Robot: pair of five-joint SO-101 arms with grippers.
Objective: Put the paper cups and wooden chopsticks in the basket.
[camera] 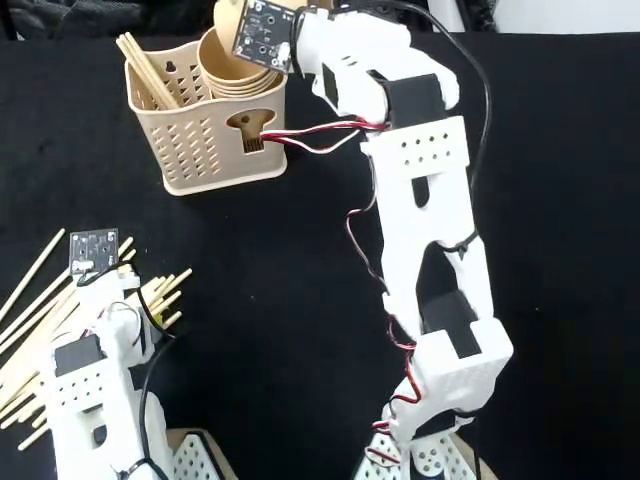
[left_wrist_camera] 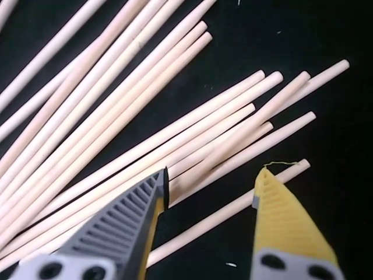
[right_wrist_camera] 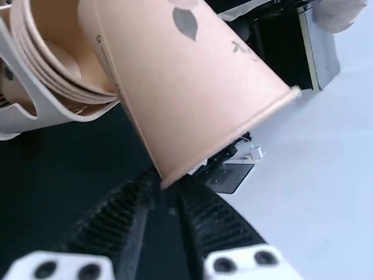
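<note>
Right arm stretches to 11 o'clock, right tool (right_wrist_camera: 169,185) clamped on a tilted paper cup (right_wrist_camera: 186,87) over the basket (camera: 215,150); left tool (left_wrist_camera: 214,175), spread apart, hangs above chopsticks (left_wrist_camera: 175,134).

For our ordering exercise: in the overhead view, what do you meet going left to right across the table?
Loose chopsticks → basket → right arm.

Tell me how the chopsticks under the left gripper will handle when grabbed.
The chopsticks look round and smooth, so one would likely roll if nudged. They seem thin, stiff and light, probably easy to lift. Packed closely under the open left gripper, neighbours may get dragged along.
</note>
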